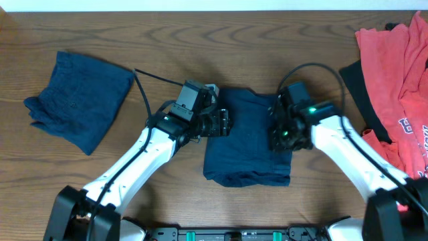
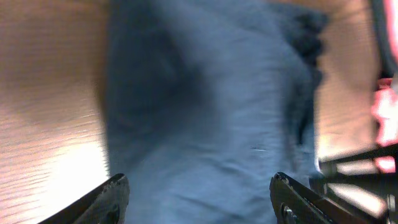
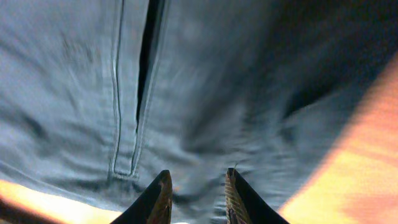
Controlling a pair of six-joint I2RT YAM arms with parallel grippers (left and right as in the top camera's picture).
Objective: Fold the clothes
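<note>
Folded dark navy shorts [image 1: 247,144] lie in the middle of the table. My left gripper [image 1: 224,124] hovers at their left edge; in the left wrist view its jaws [image 2: 199,186] are wide open over the blue fabric [image 2: 211,106] and hold nothing. My right gripper [image 1: 279,137] is at the shorts' right edge. In the right wrist view its fingers [image 3: 197,180] stand close together with the shorts' fabric [image 3: 81,93] below them, not gripped, beside a pocket seam. A second pair of navy shorts [image 1: 80,100] lies at the far left.
Coral-red printed T-shirts [image 1: 394,73] are piled at the right edge, on top of a black garment [image 1: 358,84]. Bare wooden table [image 1: 167,40] surrounds the shorts. Cables run from both arms across the middle.
</note>
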